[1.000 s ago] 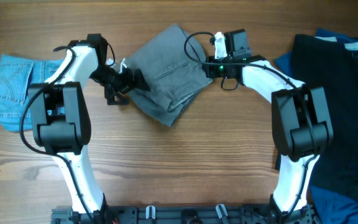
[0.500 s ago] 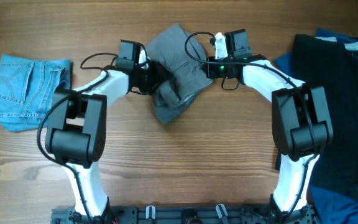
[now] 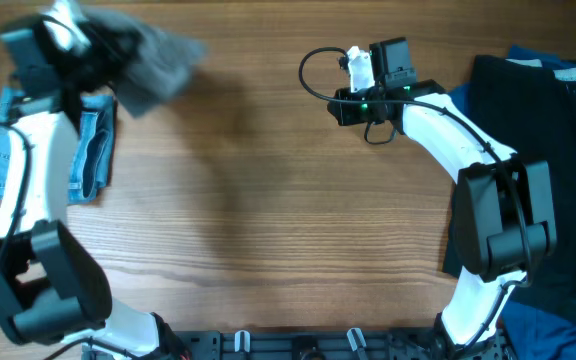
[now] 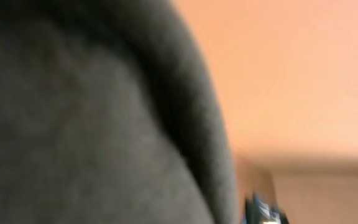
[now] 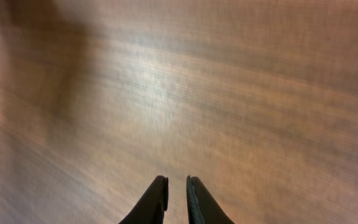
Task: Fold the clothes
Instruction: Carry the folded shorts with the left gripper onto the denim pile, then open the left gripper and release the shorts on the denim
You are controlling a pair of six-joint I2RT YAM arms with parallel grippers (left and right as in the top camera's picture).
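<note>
The clothes, a bundle of grey shorts (image 3: pixel 153 62), hang blurred in the air at the table's far left, above the wood. My left gripper (image 3: pixel 106 58) is shut on them and mostly hidden by the fabric. Grey cloth (image 4: pixel 86 124) fills most of the left wrist view, and its fingers do not show there. My right gripper (image 3: pixel 336 106) stands at the upper middle of the table. Its fingers are nearly together over bare wood in the right wrist view, and the right gripper (image 5: pixel 176 182) holds nothing.
A light-blue denim piece (image 3: pixel 3 150) lies at the left edge, partly under my left arm. A large black garment (image 3: pixel 538 130) covers the right side, with blue cloth (image 3: pixel 568 325) beneath it. Bare wooden table (image 3: pixel 268 220) stretches between the arms.
My left gripper closed on the grey shorts at the table's middle and swung them fast to the far upper left. The right arm stayed almost where it was.
</note>
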